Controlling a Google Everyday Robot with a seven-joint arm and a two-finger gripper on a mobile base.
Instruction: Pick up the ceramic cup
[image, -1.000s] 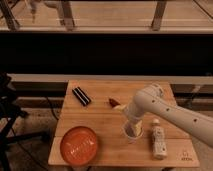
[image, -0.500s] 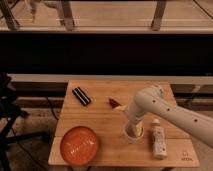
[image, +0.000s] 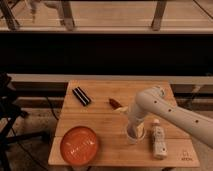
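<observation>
A: Gripper (image: 134, 131) reaches down at the ceramic cup (image: 132, 136); most of the cup is covered by it, only the lower rim is seen. Contact between fingers and cup cannot be told

B: Noted. The arm (image: 170, 112) is cut off by the right edge, so its base is not seen. The white bottle (image: 158, 141) carries markings too small to be read. The small red item (image: 116, 103) is too blurred to be identified. The dark stand (image: 10, 107) is cropped at the left edge
</observation>
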